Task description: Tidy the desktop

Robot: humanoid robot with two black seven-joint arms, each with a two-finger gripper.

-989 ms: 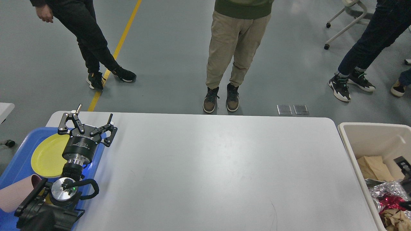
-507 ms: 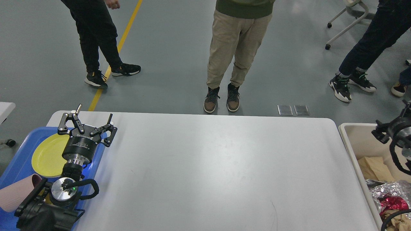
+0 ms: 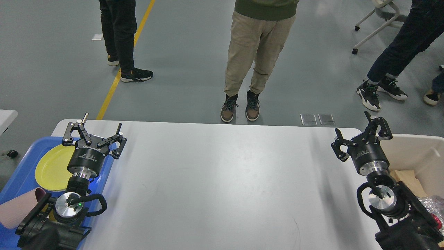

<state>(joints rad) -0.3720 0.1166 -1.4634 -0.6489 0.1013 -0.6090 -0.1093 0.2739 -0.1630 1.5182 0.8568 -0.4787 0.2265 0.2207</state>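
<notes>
Large white matte rectangular bench top with rounded corners: bare between the two arms, nothing lying on it that I can see. It spans the whole gap from one set of fingers to the other and runs under both.

Left gripper: fingers spread wide, holding nothing, hanging over the inner edge of the blue plastic tray. Outboard of those fingers, a round yellow plate sits in the tray; a pinkish cup lies back toward the arm's base.

Right gripper: fingers spread, empty, over the bench corner just inboard of the beige plastic bin. Brown paper and crinkled foil show in the bin behind that arm.

Judgement: sorting looks finished or nearly so. To close the step well, keep both sets of fingers apart and lifted, draw each arm back along its own side without clipping tray rim or bin wall, and check the bench surface for small scraps.

Bystanders stand beyond the far edge.
</notes>
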